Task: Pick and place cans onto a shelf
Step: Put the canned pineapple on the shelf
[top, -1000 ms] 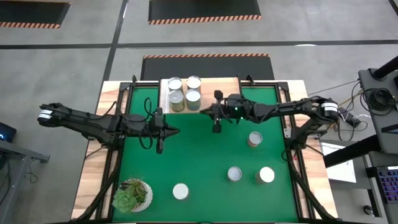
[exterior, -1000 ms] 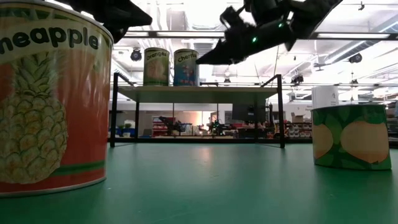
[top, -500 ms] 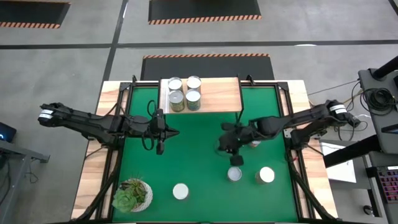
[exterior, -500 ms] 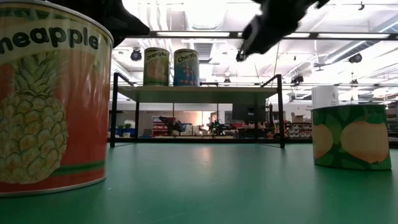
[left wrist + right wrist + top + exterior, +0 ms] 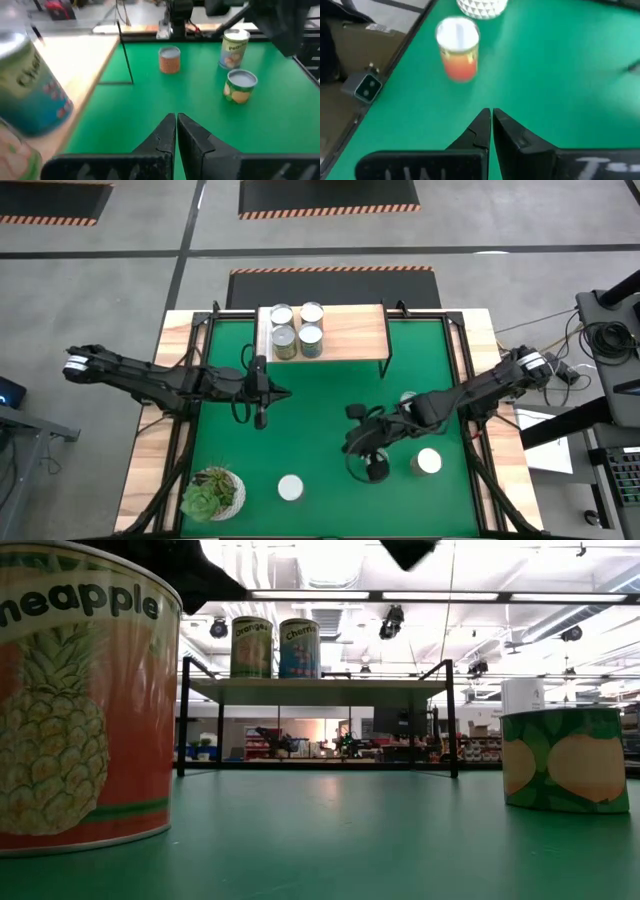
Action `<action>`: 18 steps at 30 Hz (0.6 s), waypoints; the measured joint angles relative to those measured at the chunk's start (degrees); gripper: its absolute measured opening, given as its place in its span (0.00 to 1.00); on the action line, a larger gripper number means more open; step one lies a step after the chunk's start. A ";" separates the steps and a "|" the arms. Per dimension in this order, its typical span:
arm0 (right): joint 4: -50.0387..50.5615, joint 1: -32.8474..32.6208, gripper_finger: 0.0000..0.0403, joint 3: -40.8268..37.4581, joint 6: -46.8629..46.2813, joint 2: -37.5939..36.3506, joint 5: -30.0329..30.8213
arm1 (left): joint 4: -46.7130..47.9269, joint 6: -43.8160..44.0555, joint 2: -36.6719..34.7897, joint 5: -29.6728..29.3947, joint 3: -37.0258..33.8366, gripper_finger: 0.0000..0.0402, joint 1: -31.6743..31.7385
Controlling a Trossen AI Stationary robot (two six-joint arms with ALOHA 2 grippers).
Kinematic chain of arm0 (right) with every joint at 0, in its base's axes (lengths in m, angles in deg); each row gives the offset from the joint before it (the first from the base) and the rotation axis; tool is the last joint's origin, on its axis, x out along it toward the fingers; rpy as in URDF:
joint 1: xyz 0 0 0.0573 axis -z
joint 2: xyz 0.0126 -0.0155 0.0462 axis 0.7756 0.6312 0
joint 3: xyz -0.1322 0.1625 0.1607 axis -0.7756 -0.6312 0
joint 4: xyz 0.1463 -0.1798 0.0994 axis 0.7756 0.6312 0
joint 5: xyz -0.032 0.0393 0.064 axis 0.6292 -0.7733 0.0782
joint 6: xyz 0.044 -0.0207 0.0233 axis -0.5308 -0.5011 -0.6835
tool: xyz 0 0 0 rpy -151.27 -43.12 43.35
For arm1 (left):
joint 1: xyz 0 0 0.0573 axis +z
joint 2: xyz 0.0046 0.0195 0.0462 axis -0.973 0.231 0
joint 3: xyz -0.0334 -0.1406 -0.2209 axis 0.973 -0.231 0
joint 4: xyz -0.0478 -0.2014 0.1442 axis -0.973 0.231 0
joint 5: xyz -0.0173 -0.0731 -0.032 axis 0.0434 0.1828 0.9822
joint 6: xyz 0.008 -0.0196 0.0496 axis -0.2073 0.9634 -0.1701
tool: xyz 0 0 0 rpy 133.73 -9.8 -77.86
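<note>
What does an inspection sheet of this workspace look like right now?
Surface: green mat inside a light wooden table rim.
Job's things: four cans stand on the shelf; others stand on the mat, including one near the front and one at right.
Clutter: potted succulent at the front-left corner.
Grippers: left gripper over mid-left mat, jaws shut, holding nothing; right gripper over the front-right mat above a can, jaws shut, holding nothing.
Cables: loose cables by equipment off the table's right.
Surroundings: grey floor with hazard-striped mats.
</note>
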State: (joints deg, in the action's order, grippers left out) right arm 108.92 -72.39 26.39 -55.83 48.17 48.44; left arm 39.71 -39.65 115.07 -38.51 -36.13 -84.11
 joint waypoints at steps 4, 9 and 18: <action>-0.42 -0.63 0.02 6.15 3.20 5.79 -0.21 | -3.12 -2.69 -0.72 -4.25 0.00 0.00 0.01; -0.17 -1.30 0.02 13.38 8.72 13.21 -0.58 | -6.71 -4.68 -2.08 -5.14 0.00 0.00 0.00; -0.09 -1.48 0.02 21.08 13.39 21.95 -4.15 | -4.40 -6.22 -5.55 -5.25 -0.59 0.00 0.02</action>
State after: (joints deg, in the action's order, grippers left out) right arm 108.83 -73.87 47.47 -42.44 70.12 44.30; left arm 35.31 -45.86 109.52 -43.76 -36.72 -84.09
